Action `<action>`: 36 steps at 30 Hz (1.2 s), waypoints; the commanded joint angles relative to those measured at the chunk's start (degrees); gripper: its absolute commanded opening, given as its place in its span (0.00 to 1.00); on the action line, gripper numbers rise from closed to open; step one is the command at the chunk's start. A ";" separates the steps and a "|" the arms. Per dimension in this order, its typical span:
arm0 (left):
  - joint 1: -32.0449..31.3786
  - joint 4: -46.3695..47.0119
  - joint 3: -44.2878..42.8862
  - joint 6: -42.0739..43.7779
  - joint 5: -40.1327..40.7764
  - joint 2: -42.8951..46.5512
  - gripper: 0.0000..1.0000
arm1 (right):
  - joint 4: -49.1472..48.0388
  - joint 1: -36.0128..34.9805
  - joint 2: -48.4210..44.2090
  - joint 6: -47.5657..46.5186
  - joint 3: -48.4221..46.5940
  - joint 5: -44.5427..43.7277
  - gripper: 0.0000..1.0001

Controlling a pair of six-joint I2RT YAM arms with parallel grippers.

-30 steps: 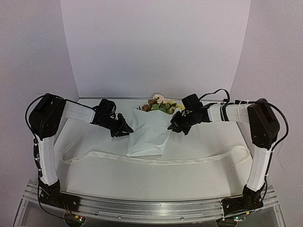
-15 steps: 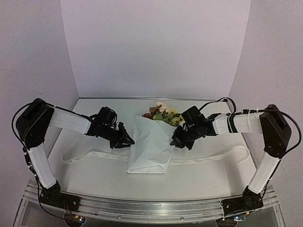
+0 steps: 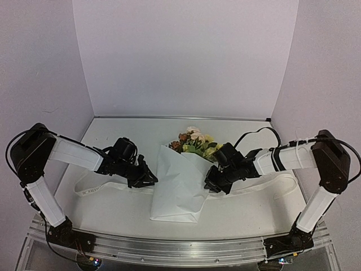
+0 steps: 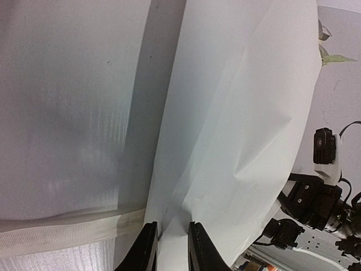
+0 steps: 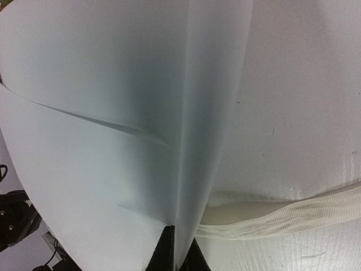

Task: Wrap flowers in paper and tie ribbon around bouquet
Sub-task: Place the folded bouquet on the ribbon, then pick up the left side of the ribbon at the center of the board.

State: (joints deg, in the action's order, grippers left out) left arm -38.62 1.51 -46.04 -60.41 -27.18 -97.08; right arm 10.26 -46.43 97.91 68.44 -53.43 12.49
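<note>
Left tool (image 4: 169, 251): narrow, parted at paper (image 4: 237, 113) edge.
Right tool (image 5: 176, 254): clamped on opposite edge.
Bouquet (image 3: 179, 183): between tools, over ribbon (image 5: 293, 217).
Risk: uneven pull tears thin sheet or unrolls cone, spilling flowers (image 3: 194, 144).

- Mid-frame on the table (image 3: 124, 212) lies the bouquet (image 3: 179, 189), flowers (image 3: 194, 144) at its upper end.
- Beneath it crosses the ribbon (image 3: 101, 183).
- At its left edge the left gripper (image 3: 151, 179), opposite the right gripper (image 3: 210, 185).

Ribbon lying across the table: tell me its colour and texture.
The long narrow fabric ribbon is cream-white with fine ribbing, clearest in the right wrist view.
</note>
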 commanded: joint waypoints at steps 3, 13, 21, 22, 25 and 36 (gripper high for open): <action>-0.32 2.72 1.59 -1.61 3.89 3.16 0.30 | -1.38 -0.48 -2.18 -0.18 0.62 -3.33 0.15; -0.17 -10.23 -1.49 0.58 16.51 12.95 0.52 | 6.62 -0.42 -7.98 -4.13 -0.97 -10.70 0.64; 4.87 -19.92 4.72 -5.02 26.84 23.94 0.58 | 14.03 0.71 -14.83 -6.30 2.33 -19.69 0.93; 5.25 -21.39 5.31 -6.33 29.05 25.08 0.58 | 14.26 0.98 -15.25 -6.44 2.76 -19.69 0.93; 5.95 -25.76 7.16 -10.78 32.96 28.73 0.60 | 14.92 1.76 -17.06 -7.01 4.19 -20.44 0.96; 7.90 -29.12 15.58 -30.10 37.15 34.70 0.63 | 15.96 5.39 -26.57 -6.88 12.57 -22.03 0.98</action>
State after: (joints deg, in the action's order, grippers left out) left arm -31.57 -28.17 -32.88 -81.23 7.19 -63.91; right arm 24.98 -42.87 75.30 61.60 -43.97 -6.94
